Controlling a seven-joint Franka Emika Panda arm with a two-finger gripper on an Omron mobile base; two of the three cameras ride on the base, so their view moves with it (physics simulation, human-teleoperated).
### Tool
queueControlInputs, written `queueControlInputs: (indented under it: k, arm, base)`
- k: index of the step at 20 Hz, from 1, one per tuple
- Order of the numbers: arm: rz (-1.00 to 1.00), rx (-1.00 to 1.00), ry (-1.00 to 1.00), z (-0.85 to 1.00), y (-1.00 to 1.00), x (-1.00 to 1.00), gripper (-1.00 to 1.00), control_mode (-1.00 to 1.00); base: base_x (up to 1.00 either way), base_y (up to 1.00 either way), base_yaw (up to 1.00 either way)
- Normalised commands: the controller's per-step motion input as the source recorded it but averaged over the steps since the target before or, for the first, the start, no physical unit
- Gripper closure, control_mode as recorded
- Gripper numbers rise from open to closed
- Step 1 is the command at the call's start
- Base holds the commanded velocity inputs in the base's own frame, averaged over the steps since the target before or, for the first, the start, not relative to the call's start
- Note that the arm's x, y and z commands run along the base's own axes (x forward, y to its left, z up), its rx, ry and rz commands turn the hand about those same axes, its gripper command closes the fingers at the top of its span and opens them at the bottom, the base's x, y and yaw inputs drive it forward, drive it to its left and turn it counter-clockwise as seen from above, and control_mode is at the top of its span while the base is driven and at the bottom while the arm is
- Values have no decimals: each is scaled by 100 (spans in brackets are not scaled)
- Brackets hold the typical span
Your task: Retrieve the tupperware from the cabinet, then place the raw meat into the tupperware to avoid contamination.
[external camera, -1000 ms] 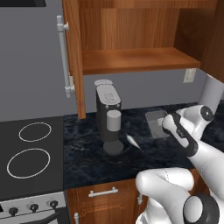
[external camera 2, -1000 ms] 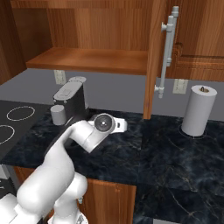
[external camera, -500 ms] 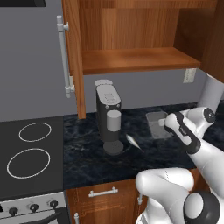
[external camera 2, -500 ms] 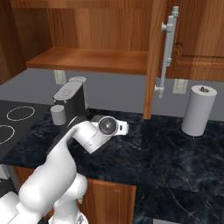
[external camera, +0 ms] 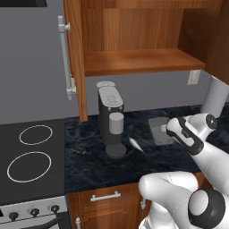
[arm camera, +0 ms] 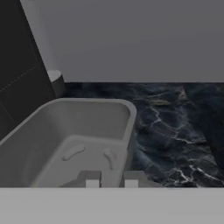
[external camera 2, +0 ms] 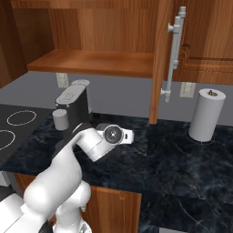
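- One tupperware (external camera: 159,130), grey, above the dark tabletop (external camera: 94,161).
- One raw meat (external camera: 136,144) sliver beside one coffee machine (external camera: 111,119).
- One claw (arm camera: 111,179), pinched shut on the tupperware's wall.

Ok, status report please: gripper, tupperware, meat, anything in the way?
Gripper shut on tupperware wall, box above counter. Raw meat lies loose beside coffee machine. Nothing between them.
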Motion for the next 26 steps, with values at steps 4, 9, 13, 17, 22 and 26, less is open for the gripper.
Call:
queueControlInputs:
  k: [4,9,13,17,22,26]
  arm:
    - [0,0,0,-37,0,0,100,-100]
    - [0,0,0,-25,0,0,100,-100]
    - [0,0,0,-15,0,1,100,-100]
    - [0,0,0,-23,0,4,100,-100]
    - [0,0,0,-27,0,9,100,-100]
    - [0,0,0,-29,0,9,100,-100]
  base:
    - [0,0,0]
    - [0,0,0]
    - [0,0,0]
    - [0,0,0]
    - [0,0,0]
    - [0,0,0]
